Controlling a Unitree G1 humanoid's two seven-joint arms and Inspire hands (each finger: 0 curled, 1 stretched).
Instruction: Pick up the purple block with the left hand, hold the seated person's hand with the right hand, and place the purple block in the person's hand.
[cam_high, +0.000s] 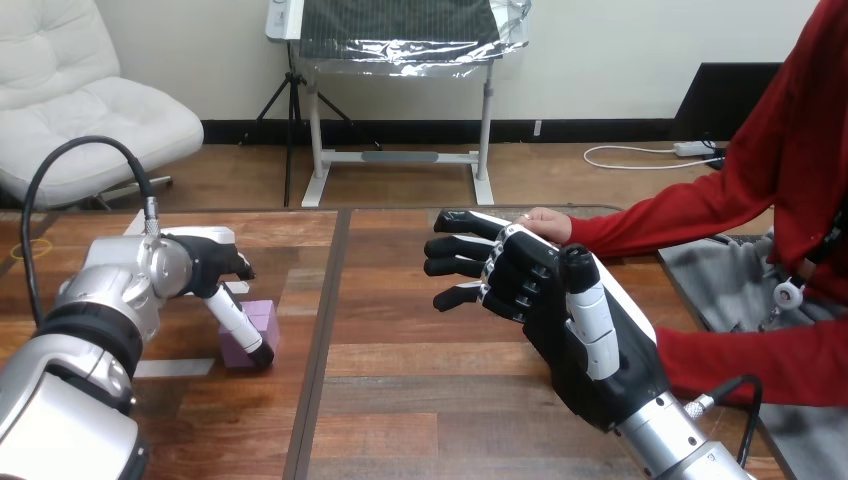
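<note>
Table (400, 400) | left hand (205, 265) touching purple block (268, 318) | right hand (540, 290) beside person's hand (548, 222)

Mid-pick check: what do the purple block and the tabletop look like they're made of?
The small purple cube-shaped block has matte, evenly coloured faces with no shine. It is probably foam or painted wood, and the look doesn't settle which. The dark brown plank tabletop looks like wood or a wood-look laminate, with visible grain, board seams and a slight satin sheen.
</note>
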